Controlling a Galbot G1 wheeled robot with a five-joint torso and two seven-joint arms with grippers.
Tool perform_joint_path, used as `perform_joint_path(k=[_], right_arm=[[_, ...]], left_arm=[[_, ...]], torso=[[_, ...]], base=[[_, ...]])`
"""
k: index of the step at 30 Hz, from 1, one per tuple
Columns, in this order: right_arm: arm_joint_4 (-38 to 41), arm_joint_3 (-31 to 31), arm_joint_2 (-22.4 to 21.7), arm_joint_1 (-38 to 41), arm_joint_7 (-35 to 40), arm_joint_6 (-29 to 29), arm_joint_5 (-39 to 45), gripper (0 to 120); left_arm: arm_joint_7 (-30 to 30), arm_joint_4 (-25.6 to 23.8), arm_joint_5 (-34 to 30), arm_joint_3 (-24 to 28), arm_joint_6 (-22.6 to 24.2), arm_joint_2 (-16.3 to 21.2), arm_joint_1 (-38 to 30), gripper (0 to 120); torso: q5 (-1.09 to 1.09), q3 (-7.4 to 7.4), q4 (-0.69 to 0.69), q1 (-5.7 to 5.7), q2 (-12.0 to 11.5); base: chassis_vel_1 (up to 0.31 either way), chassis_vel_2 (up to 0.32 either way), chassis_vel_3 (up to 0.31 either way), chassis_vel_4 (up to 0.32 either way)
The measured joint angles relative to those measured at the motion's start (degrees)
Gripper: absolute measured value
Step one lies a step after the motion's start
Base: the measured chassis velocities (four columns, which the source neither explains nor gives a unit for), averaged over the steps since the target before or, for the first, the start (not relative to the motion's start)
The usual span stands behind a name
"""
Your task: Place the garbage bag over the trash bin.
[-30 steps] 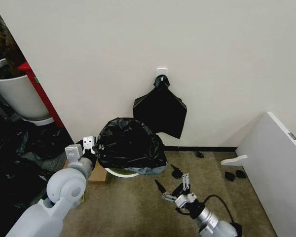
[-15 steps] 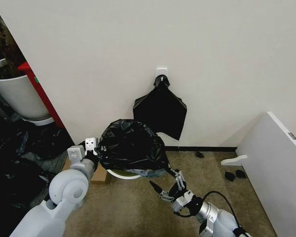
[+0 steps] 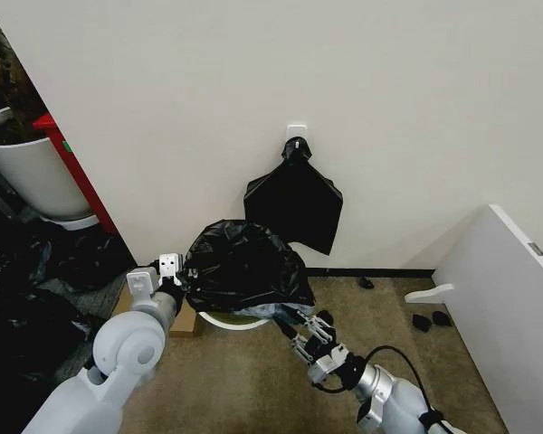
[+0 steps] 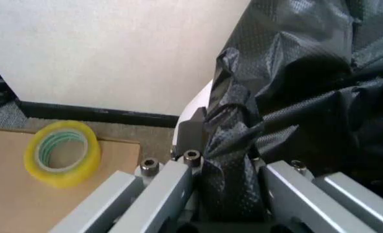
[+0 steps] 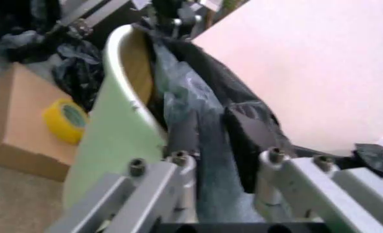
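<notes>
Storage corner: carpet point(image 3: 244, 380), wall with a black bag hanging on it, cardboard box point(image 3: 183, 321).

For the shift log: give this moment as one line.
left gripper: shut on garbage bag | right gripper: closing, astride bag edge | trash bin: partly draped

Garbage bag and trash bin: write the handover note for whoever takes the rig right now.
Left end effector: shut on the garbage bag at the bin's left side.
Right end effector: at the bin's right edge, bag film between its fingers; grip unclear.
Trash bin: on the floor by the wall, under the bag.
Done: bag bunched over the bin's top.
Left: seat the bag's mouth around the rim.
</notes>
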Motion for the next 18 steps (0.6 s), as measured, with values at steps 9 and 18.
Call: perform_joint_path(k=[9,18], right_arm=[[-1.04,0.69,-0.04,-0.03,-2.41,1.68,-0.17,0],[1.48,0.54,-1.12,-1.56,-5.06,5.3,6.79,12]], left_arm=[[-0.06,0.2,-0.19,0.08,0.03,0.14,-0.29,0],[-0.15,0.24,-0.23,-0.08,0.03,0.58,-0.22,0]], torso=[[0.0,0.0,0.0,0.0,0.0],[0.0,0.0,0.0,0.0,0.0]], base=[[0.0,0.0,0.0,0.0],[0.0,0.0,0.0,0.0]])
